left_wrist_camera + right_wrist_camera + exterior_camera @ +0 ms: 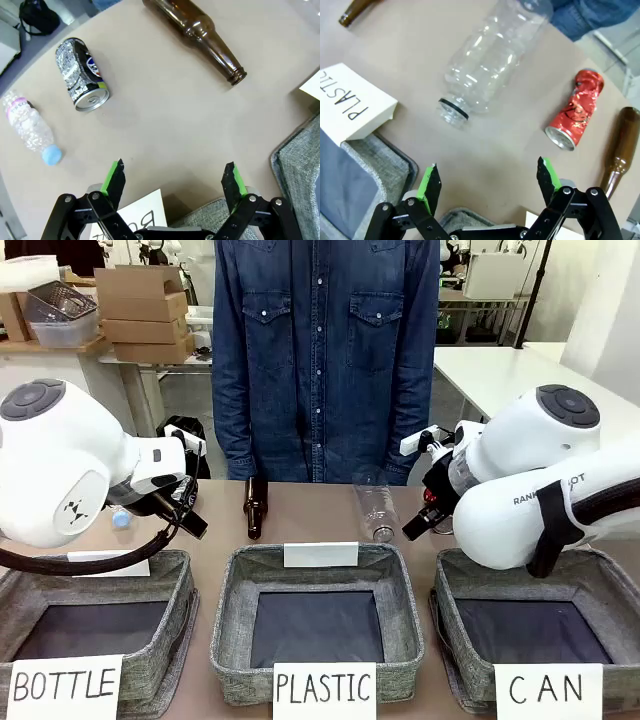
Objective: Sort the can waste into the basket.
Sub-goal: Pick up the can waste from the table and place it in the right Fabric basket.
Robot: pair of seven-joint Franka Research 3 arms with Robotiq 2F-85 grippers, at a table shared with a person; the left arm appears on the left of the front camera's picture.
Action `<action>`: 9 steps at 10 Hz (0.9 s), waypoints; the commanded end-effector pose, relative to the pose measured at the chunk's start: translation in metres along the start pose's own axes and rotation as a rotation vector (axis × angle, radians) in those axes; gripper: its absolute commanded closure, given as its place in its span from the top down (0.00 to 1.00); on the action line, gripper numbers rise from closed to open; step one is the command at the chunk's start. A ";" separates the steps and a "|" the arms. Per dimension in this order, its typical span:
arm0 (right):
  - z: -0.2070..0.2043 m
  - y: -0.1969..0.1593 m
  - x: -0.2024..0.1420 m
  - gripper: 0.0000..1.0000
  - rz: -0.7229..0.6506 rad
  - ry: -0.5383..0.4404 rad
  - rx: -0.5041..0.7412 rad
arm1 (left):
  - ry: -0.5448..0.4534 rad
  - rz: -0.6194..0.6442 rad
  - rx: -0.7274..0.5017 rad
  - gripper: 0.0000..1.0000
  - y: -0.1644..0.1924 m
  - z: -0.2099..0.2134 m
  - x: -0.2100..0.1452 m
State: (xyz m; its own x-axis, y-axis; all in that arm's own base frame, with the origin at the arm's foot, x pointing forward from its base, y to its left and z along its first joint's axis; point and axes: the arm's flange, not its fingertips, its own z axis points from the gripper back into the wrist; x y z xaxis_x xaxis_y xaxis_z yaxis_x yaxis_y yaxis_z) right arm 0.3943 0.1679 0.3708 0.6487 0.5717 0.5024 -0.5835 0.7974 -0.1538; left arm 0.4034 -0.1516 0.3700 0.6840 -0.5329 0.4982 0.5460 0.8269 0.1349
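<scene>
Left gripper [174, 167]: jaws spread wide with nothing between them, hovering over the table just past the far rim of the left basket.
Right gripper [487, 167]: fingers wide apart and empty, over the table at the far edge of the CAN basket [615, 580].
Red can [575, 110]: dented, on its side on the far right of the table, between the clear plastic bottle [490, 55] and a brown bottle [617, 145] and touching neither.
Dark can [82, 75]: crumpled, on its side at far left, apart from the small plastic bottle [30, 127].
CAN basket: near right.
</scene>
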 end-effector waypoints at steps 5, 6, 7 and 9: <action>0.000 0.000 0.000 1.00 0.000 0.000 0.000 | 0.000 0.000 0.000 1.00 0.000 0.000 0.000; 0.000 0.000 0.000 1.00 0.000 0.000 0.000 | 0.000 0.000 0.000 1.00 0.000 0.000 0.000; 0.000 0.000 0.000 1.00 0.000 0.000 0.000 | 0.000 0.000 0.000 1.00 0.000 0.000 0.000; 0.000 0.000 0.000 1.00 0.000 0.000 0.000 | 0.000 0.000 0.000 1.00 0.000 0.000 0.000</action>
State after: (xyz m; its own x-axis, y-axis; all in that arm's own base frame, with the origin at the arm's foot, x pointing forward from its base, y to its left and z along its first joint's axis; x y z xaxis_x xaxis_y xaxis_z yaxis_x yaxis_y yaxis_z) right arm 0.3942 0.1680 0.3707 0.6486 0.5719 0.5022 -0.5836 0.7973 -0.1542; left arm 0.4034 -0.1514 0.3700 0.6844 -0.5323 0.4982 0.5454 0.8273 0.1346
